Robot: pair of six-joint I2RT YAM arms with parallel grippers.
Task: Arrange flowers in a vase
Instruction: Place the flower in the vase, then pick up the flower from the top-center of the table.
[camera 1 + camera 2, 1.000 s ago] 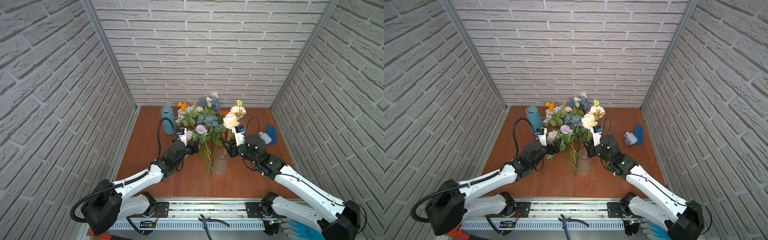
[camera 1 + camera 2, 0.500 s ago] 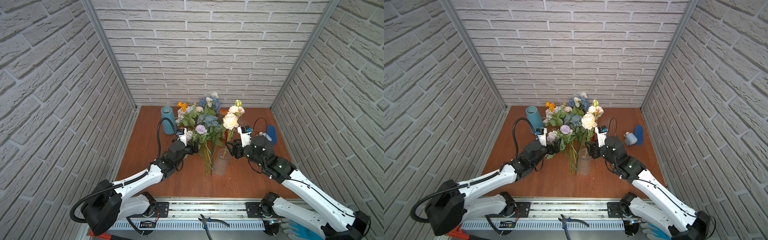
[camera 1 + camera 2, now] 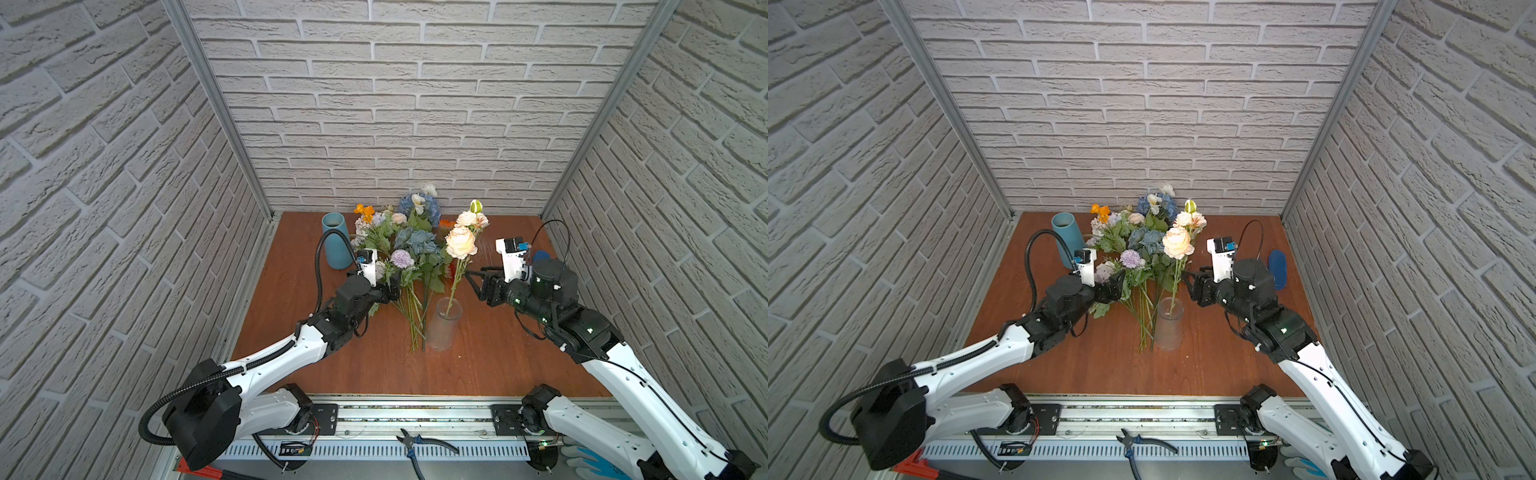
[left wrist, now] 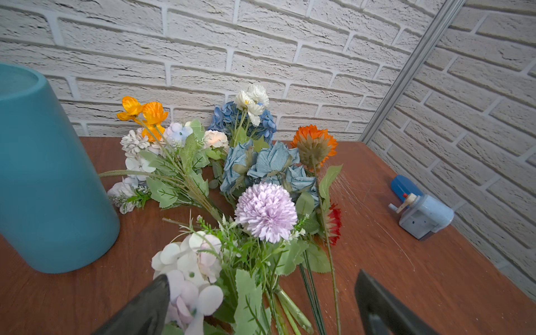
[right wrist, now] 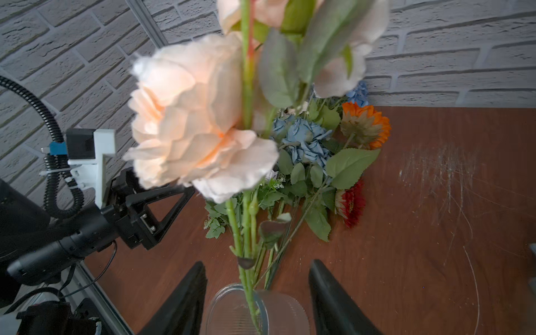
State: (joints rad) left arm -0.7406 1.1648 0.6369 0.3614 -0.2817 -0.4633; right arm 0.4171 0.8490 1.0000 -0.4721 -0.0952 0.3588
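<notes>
**At the glass vase: one stem placed, the next to be taken**

Nearest the front rail, a pair of pliers (image 3: 419,442) lies off the worktop (image 3: 519,353) and plays no part.

Beyond the rail, both arms reach in over the worktop.
- Left end effector (image 4: 261,277): the jaws stand at full spread, held above the flowers. Nothing is gripped.
- Right end effector (image 5: 257,262): the jaws are parted, well above the mouth of the glass vase (image 3: 442,332). As far as the right wrist view shows, they touch neither the rim nor the stem.

The glass vase stands upright at mid-worktop. The peach roses (image 3: 460,243) stand in it, with the stem leaning towards the back wall and the blooms well above the rim. The other flowers (image 3: 415,257) lie flat just beside and behind the vase. They are a lilac pompon (image 4: 266,211), pale blue roses (image 4: 272,165), an orange bloom (image 4: 314,142) and, furthest back, the blue hydrangea (image 4: 229,116). A teal vase (image 3: 336,241) stands at the far left.

Recommended procedure, as a judgement from this layout:
1. Draw the right end effector straight back and level, with both fingers off the rim. The vase looks light and the roses look top-heavy.
2. Close the left end effector on bare stem below the foliage, never on petals.
3. Lift until the cut end clears its neighbours, because the crossed stems may drag others along.
4. Enter the vase mouth cut end first, beside the rose stem.
</notes>
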